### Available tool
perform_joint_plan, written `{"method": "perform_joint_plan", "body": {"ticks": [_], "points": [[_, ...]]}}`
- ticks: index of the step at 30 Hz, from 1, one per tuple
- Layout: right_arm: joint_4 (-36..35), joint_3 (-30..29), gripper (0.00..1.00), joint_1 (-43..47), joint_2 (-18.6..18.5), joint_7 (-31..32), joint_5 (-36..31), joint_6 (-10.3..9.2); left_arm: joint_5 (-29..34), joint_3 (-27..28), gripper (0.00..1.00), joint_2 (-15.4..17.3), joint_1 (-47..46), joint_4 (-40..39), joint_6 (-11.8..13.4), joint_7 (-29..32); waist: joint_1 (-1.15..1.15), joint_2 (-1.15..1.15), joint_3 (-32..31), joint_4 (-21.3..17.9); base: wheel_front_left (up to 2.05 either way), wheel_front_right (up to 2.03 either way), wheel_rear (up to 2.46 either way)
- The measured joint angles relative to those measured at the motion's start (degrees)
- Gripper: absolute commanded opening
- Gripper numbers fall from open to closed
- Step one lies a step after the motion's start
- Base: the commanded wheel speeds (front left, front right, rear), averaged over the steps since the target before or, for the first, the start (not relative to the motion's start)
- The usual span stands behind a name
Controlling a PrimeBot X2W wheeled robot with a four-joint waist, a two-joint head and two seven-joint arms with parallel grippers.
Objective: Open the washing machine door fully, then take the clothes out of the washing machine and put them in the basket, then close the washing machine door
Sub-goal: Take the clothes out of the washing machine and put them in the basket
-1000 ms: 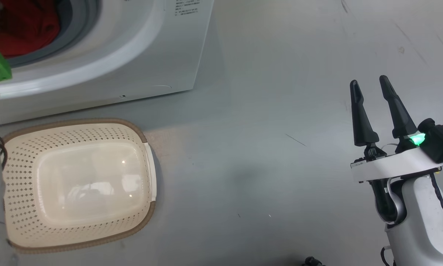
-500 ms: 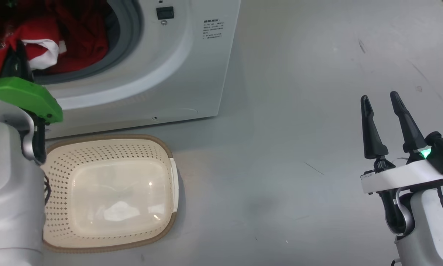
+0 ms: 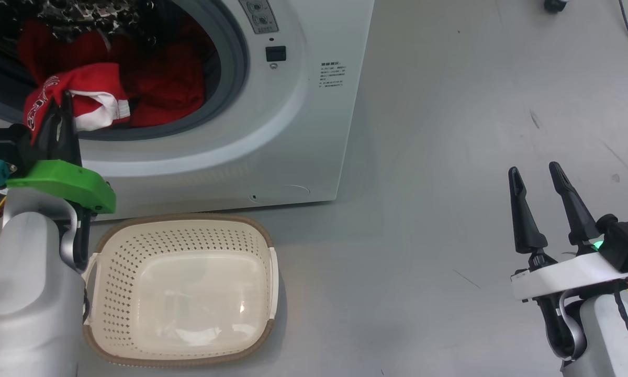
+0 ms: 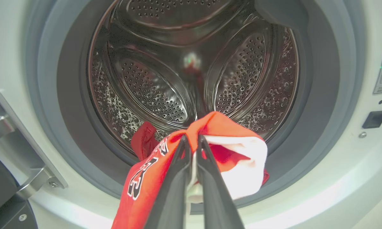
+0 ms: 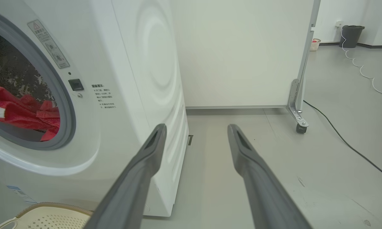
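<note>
The white washing machine (image 3: 303,131) stands with its drum mouth uncovered. My left gripper (image 3: 63,102) is at the lower left of that mouth, shut on a red jersey (image 3: 91,89) with white trim. In the left wrist view the left gripper (image 4: 192,138) pinches a fold of the jersey (image 4: 146,178), which hangs over the grey seal. More red clothes (image 3: 167,89) lie inside the drum. The cream basket (image 3: 188,241) sits on the floor below the machine's front, with nothing in it. My right gripper (image 3: 533,168) hovers open far to the right. The door is out of view apart from its steel hinge (image 4: 22,152) and a dark part beside it.
In the right wrist view the right gripper (image 5: 195,127) points past the machine's corner (image 5: 140,63) at a white partition panel (image 5: 242,47) on casters. A dark cable (image 5: 343,140) runs across the grey floor on the right. A dark bin (image 5: 351,35) stands far back.
The head camera has moved, so the machine and basket sit lower and further right in the picture. My left gripper and the jersey have come further into view at the drum mouth. The right gripper stays open.
</note>
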Motion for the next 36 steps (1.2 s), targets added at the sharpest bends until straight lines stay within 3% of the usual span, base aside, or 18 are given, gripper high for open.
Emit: {"method": "perform_joint_plan", "body": {"ticks": [21, 36], "points": [[-0.6, -0.5, 1.00, 3.2, 0.5, 0.0, -0.4, 0.00, 2.1, 0.8, 0.00, -2.0, 3.9, -22.8, -0.3, -0.6, 0.00, 0.00, -3.6, 2.7, 0.00, 0.00, 0.00], [-1.3, 0.3, 1.00, 3.3, 0.6, 0.0, -0.6, 0.00, 3.4, -2.9, 0.00, -2.2, 14.7, -20.1, -0.8, -0.7, 0.00, 0.00, -3.7, 3.7, 0.00, 0.00, 0.00]]}}
